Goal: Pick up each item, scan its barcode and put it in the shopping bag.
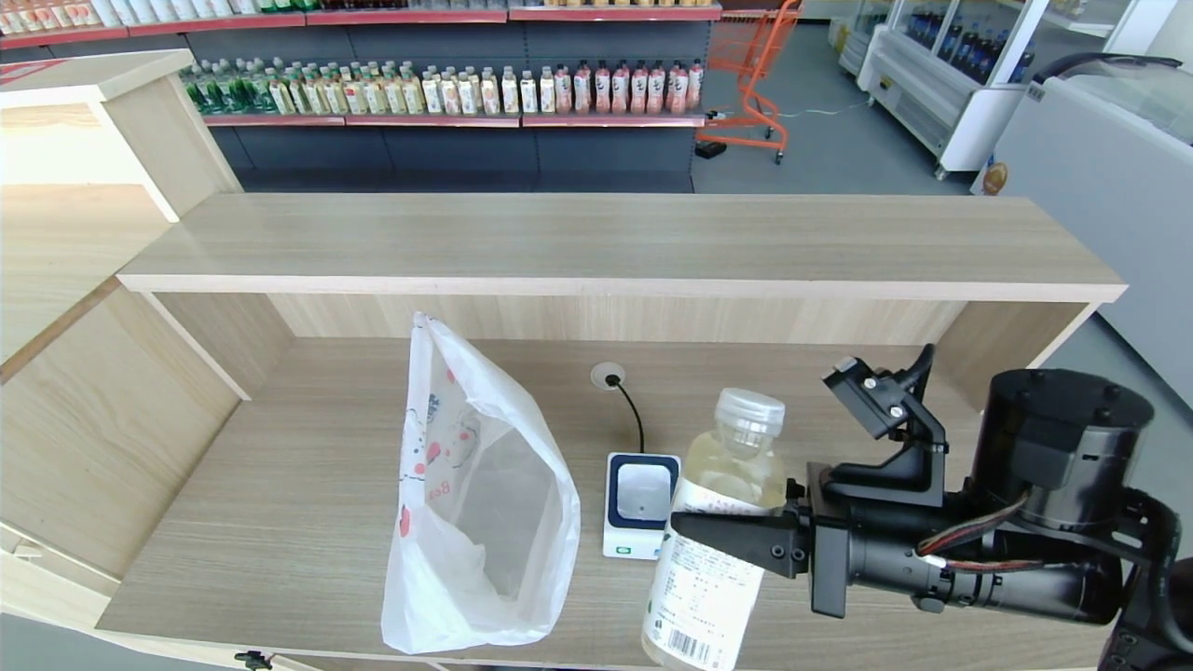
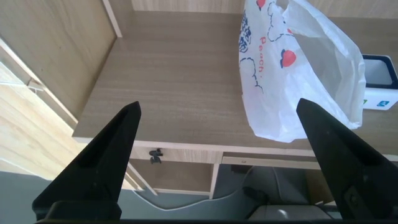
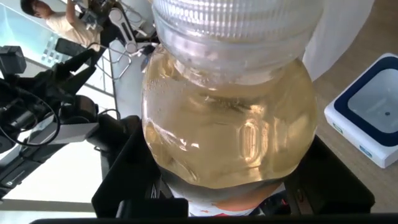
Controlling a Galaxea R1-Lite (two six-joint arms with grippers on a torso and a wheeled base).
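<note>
Bright, even overhead light fills the head view, leaving only soft, faint shadows on the table [image 1: 280,494] beside the shopping bag [image 1: 485,522] and the scanner [image 1: 641,503]. Straight edges bow toward that frame's corners. In the right wrist view, highlights glint on the bottle [image 3: 230,124], and the room behind it is washed out white.

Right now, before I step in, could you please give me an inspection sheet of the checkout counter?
Surface: pale wooden counter with a raised back ledge.
Job's things: bottle of pale liquid held beside the scanner; white plastic bag standing left of it.
Clutter: nothing seen.
Grippers: right gripper shut on the bottle; left gripper open, over the counter's front edge near the bag.
Cables: scanner's black cable runs back into a hole in the counter.
Surroundings: shelves of drinks, an orange trolley, freezers.
</note>
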